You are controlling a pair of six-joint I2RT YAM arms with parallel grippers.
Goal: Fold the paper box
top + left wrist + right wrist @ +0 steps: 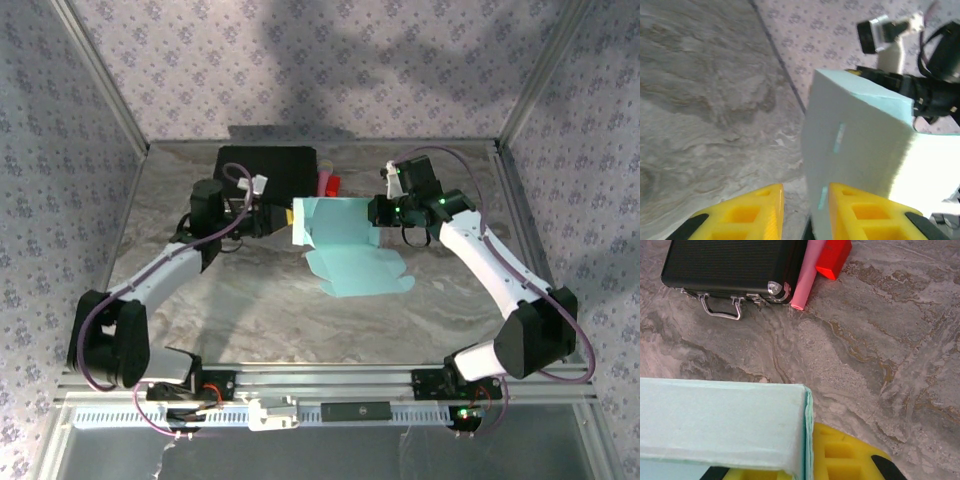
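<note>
**A:** Where is the box?

**B:** The pale blue box [345, 250] sits mid-table [250, 320], half formed. One part stands upright on the far side, and its flaps lie flat on the marble toward the arms.

**A:** And the grippers?

**B:** One is on each side of the upright part: the left gripper [277, 218] at its left edge, the right gripper [378, 212] at its right edge. In the left wrist view, two yellow fingers [740, 215] stand a little apart. The card's lower edge sits in the gap against one finger, and a strip of marble shows beside the other. I cannot tell whether they are pinching it. In the right wrist view, a box wall crosses the bottom, with one yellow finger [845, 457] just behind its corner. The card hides most of the other finger, so I cannot tell that grip either.

**A:** Anything nearby in the way?

**B:** A black case [268, 170] lies beyond the box at the far edge, its metal handle facing the box. A pink tube [324, 183] rests against the case's right side, and a red block [335, 182] is just beside the tube. Bare marble separates all three from the box.
</note>
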